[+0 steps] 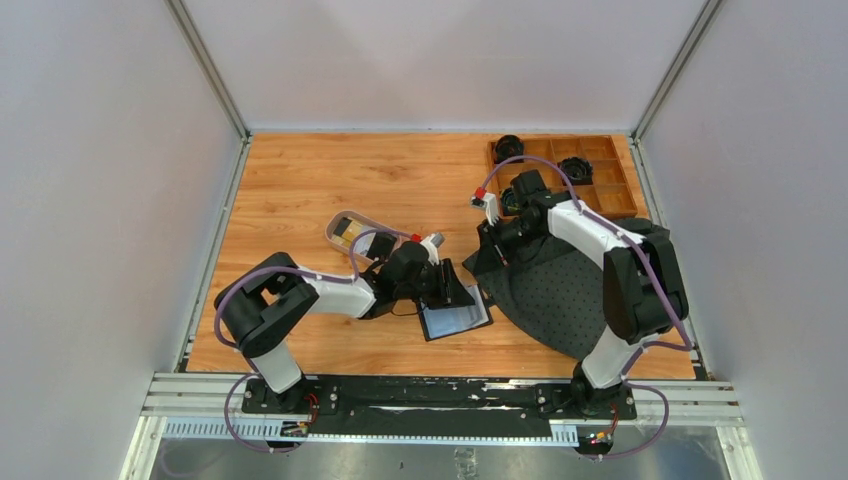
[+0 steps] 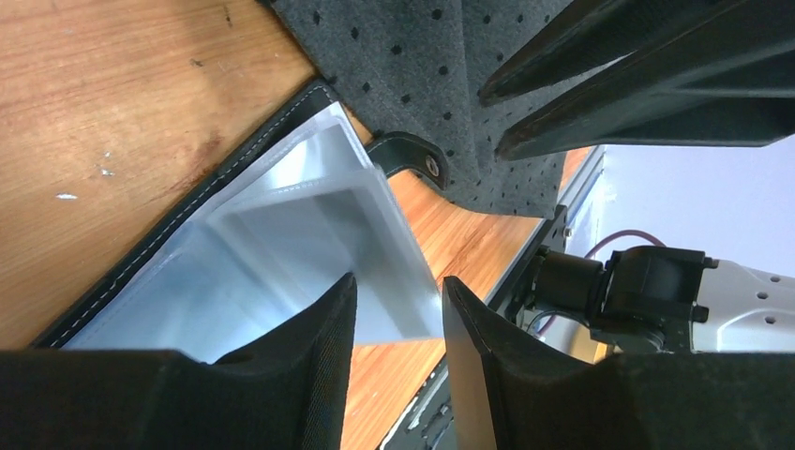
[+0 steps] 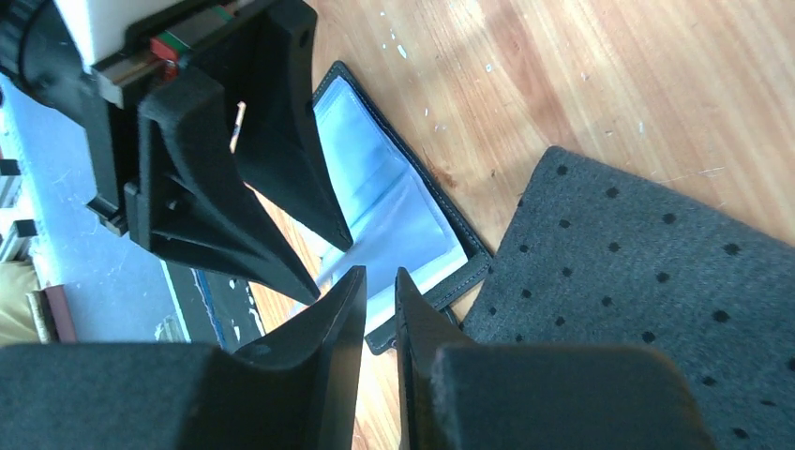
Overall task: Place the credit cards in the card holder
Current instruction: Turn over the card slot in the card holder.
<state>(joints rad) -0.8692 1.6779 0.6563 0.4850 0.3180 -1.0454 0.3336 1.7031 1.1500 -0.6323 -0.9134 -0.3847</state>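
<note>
My left tool hangs spread above the card holder, lying open on the worktop against the dotted mat, while my right tool shows only a thin gap, empty, near its mat-side corner

table: wood | lying on it: card holder (open), mat, tray, box

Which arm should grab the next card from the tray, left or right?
Probably left: the tray lies on its side, close by its forearm; the right claw sits beyond the card holder, farther off.
</note>
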